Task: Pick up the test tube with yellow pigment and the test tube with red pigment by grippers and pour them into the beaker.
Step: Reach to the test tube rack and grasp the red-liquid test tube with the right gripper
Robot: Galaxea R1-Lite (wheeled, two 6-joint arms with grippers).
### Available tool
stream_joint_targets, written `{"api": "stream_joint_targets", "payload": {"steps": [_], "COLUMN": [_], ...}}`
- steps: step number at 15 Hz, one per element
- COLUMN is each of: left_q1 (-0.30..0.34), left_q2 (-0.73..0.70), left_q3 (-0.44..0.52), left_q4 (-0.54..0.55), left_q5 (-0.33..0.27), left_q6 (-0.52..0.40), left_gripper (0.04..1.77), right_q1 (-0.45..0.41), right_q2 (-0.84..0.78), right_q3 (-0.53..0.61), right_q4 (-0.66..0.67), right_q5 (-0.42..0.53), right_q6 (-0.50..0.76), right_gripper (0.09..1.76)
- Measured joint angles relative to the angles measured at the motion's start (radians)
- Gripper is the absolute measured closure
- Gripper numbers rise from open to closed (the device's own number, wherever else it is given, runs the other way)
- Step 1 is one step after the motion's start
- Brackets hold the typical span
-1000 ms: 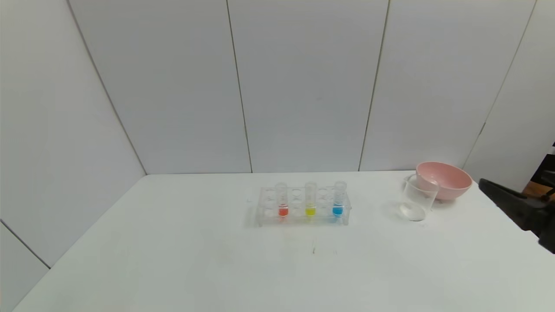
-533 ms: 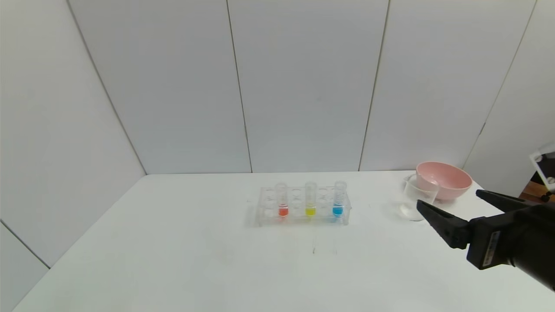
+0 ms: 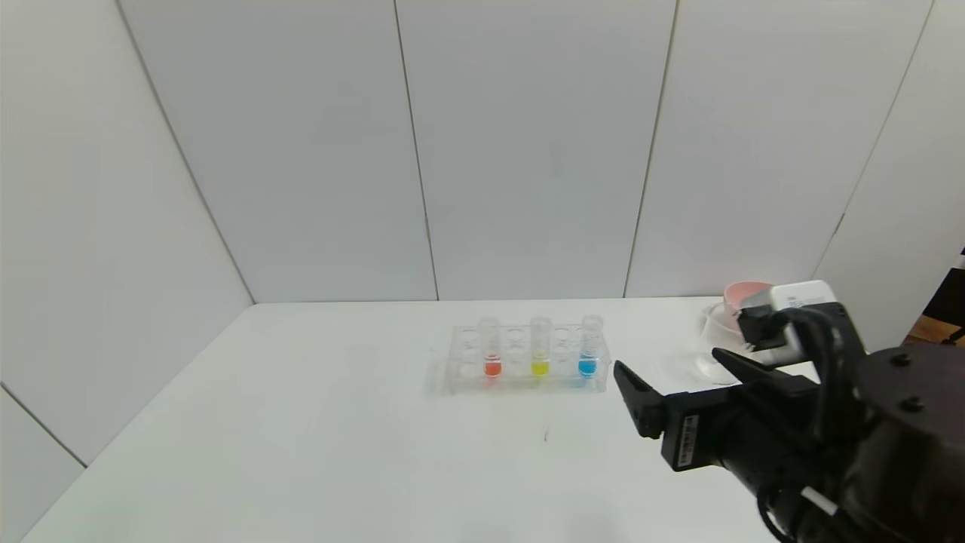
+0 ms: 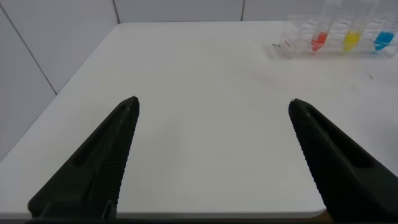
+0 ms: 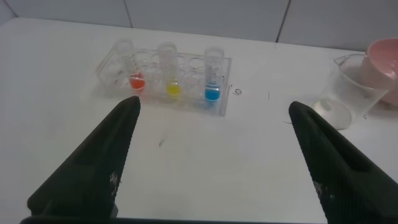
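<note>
right gripper hangs wide open near the rack, w/ red tube & yellow tube upright inside, likely lining up a grab; beaker waits beside; left gripper parked, open.

Matte black right end effector, ribbed fingers, white label, seemingly.

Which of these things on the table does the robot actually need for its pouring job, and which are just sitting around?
Needed: yellow test tube, red test tube, beaker, right gripper with open jaws.

Just there: blue test tube, clear rack, pink bowl, left gripper waiting off to the side.
</note>
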Motion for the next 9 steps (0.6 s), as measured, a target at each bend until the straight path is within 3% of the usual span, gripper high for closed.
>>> {"api": "stream_joint_targets", "payload": {"steps": [3,9], "left_q1": [0.0,0.0], "left_q2": [0.0,0.0], "left_q3": [0.0,0.0], "left_q4": [0.0,0.0], "left_q5": [0.0,0.0], "left_q6": [0.0,0.0], "left_gripper": [0.09,0.09], "right_q1": [0.045,0.063], "right_q2": [0.118,0.283], "right_q3": [-0.034,-0.169], "right_q4": [-0.063,-0.048], "right_q5": [-0.021,-0.019], "right_q6": [0.0,0.001], "right_gripper": [0.14,0.14]}}
